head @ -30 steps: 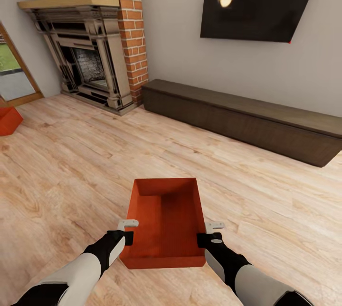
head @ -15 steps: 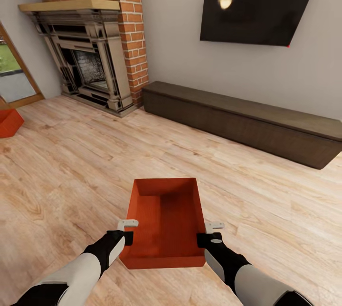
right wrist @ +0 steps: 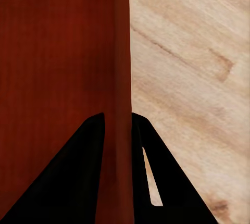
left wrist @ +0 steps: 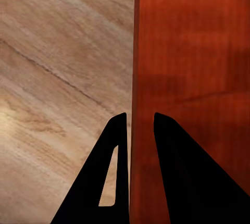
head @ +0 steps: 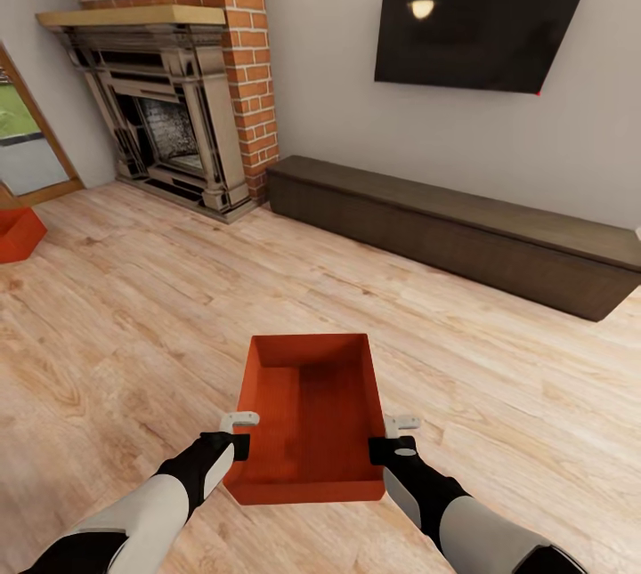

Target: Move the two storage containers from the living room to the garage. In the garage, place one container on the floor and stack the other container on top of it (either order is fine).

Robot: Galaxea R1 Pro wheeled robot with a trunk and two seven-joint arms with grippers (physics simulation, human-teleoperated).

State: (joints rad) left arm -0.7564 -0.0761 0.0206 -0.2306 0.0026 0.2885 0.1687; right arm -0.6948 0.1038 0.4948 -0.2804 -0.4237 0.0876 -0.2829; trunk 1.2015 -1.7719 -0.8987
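Note:
An orange-red storage container [head: 307, 414] hangs in front of me above the light wood plank floor [head: 133, 325] of the living room. My left gripper [head: 237, 442] is shut on its left wall [left wrist: 136, 78], one finger on each side. On the opposite wall [right wrist: 122, 78] my right gripper [head: 385, 445] is shut the same way. The bin is empty inside. A second orange-red container [head: 18, 231] rests on the planks at the far left, cut by the picture's edge, near the glass door [head: 22, 133].
A brick fireplace [head: 169, 84] stands at the back left. A long dark low bench [head: 454, 227] runs along the grey wall under the wall TV [head: 485, 18]. Open plank floor lies between me and the bench.
The whole view has shifted slightly, so the camera has moved a little; the held container and both grippers keep the same place relative to me.

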